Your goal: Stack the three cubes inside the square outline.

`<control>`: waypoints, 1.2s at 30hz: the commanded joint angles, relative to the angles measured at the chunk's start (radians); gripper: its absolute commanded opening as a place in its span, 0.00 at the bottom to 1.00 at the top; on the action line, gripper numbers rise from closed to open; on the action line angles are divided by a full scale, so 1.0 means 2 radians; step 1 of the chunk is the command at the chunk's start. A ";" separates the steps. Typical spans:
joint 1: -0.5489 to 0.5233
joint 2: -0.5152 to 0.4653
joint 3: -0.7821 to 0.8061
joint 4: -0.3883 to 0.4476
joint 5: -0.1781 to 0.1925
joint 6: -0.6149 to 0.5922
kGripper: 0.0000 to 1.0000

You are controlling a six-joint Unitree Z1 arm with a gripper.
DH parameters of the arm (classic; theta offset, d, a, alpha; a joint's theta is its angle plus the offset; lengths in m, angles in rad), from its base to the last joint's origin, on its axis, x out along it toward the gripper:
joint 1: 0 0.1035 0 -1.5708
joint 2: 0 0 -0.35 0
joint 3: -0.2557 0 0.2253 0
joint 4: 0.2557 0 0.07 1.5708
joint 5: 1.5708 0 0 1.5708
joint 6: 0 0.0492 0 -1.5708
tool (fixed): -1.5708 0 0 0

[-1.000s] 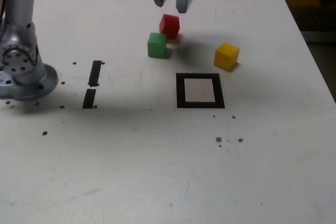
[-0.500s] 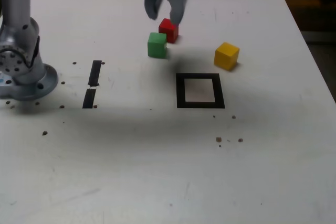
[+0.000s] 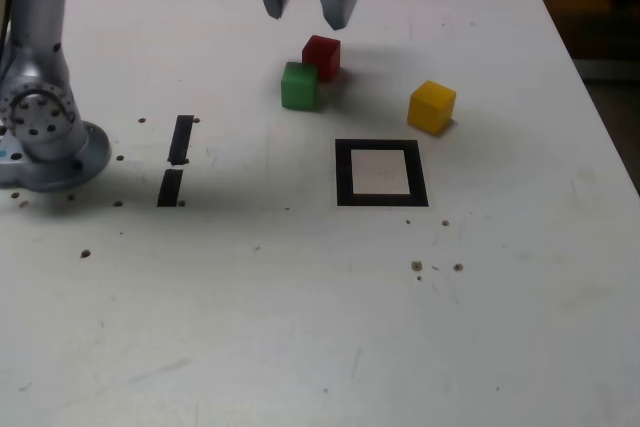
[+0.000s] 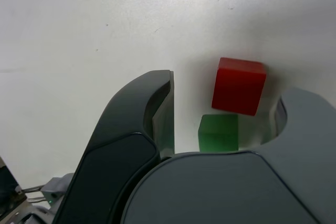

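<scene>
We see the claw [image 3: 308, 9] hanging above the white desk [image 3: 300, 297] with its two dark jaws spread wide and nothing between them; it touches no cube. In the wrist view the claw [image 4: 223, 103] frames two blocks lying below it, with clear desk showing around the jaws. We count three cubes, one of each colour. The red cube [image 3: 322, 56] sits just below the claw in the exterior view, and the green cube [image 3: 299, 85] sits against its near corner, toward the exterior view's left; the two appear to touch. The yellow cube [image 3: 432, 107] stands alone, well apart toward the exterior view's right. We count one square outline [image 3: 343, 173], a black tape frame around a pale patch, nearer the camera than all three cubes and holding none of them. Two short black strips [image 3: 181, 139] lie end to end toward the exterior view's left, beside the arm's round grey base [image 3: 45, 137]. Small dark specks dot the desk.
</scene>
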 commanded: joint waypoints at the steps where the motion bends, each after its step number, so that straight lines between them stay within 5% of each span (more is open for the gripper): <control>1: 0.002 0.008 0.007 -0.014 -0.007 0.009 0.93; 16: 0.013 0.044 0.051 -0.085 -0.016 0.013 0.83; 36: 0.016 0.041 0.056 -0.095 -0.023 0.014 0.29</control>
